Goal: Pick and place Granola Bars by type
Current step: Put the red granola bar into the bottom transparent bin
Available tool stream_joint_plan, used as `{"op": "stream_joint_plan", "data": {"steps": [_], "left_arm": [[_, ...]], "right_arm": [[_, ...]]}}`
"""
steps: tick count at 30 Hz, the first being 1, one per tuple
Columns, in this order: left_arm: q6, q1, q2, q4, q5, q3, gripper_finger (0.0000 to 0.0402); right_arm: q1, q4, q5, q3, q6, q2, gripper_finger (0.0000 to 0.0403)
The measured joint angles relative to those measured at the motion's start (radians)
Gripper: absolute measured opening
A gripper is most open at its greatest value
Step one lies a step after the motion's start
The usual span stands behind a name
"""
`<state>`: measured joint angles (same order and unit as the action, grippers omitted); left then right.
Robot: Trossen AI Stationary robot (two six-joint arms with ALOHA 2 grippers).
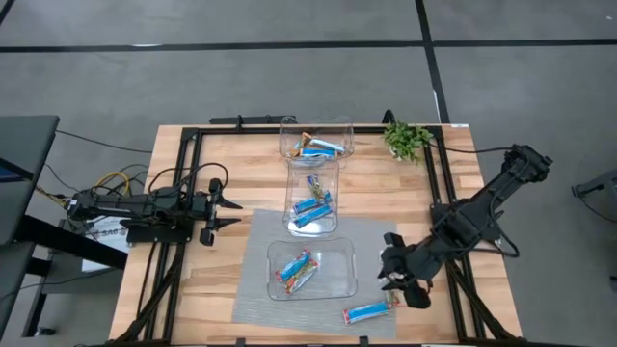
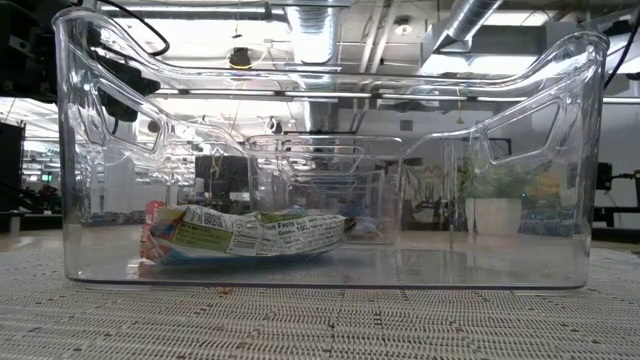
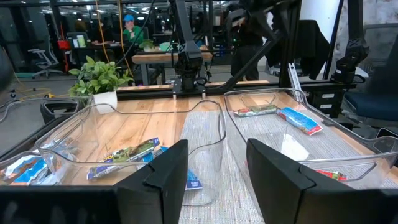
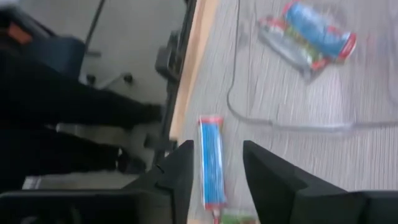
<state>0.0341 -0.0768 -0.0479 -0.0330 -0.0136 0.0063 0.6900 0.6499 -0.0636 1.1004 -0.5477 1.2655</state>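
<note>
Bars mostly sorted already: three clear bins run in a line up the bench centre, and the two strays, a blue-and-white granola bar (image 1: 371, 310) and a green one at its end, lie loose on the grey mat (image 1: 253, 294) just outside the near bin (image 1: 310, 292), on its right-arm side. Near bin holds a couple of bars (image 1: 295, 271), incl. multicoloured ones; middle bin (image 1: 314, 229) and far bin (image 1: 317, 124) hold blue ones.

Right gripper (image 1: 403, 277) hangs just beyond the stray bars, away from the near bin; jaws apart, nothing between them. Wrist view shows the blue-and-white bar (image 4: 211, 160) lying lengthwise in the gap between the two fingers (image 4: 177, 174).

To do it well, IMO: drop straight down, keep the bar centred, close across its narrow width at mid-length so it doesn't pivot. Wrapper's slick and flat; fingertips need to reach the mat, or it skids. Then lift clear of the near bin's wall before going to a bin w/ blue bars.

Left gripper (image 1: 224, 204) waits well off the near bin toward the left edge, jaws apart, empty.
</note>
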Motion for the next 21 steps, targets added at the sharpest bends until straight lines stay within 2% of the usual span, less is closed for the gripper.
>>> {"op": "stream_joint_plan", "data": {"steps": [6, 10, 21], "left_arm": [[0.000, 0.000, 0.000, 0.000, 0.000, 0.000, 0.0158], [0.000, 0.000, 0.000, 0.000, 0.001, 0.000, 0.0158], [0.000, 0.000, 0.000, 0.000, 0.001, 0.000, 0.0158]], "right_arm": [[0.036, 0.064, 0.013, 0.000, -0.001, 0.043, 0.0187], [0.074, 0.068, 0.013, 0.000, 0.000, 0.112, 0.0211], [0.100, 0.031, 0.008, 0.000, 0.000, 0.369, 0.0206]]}}
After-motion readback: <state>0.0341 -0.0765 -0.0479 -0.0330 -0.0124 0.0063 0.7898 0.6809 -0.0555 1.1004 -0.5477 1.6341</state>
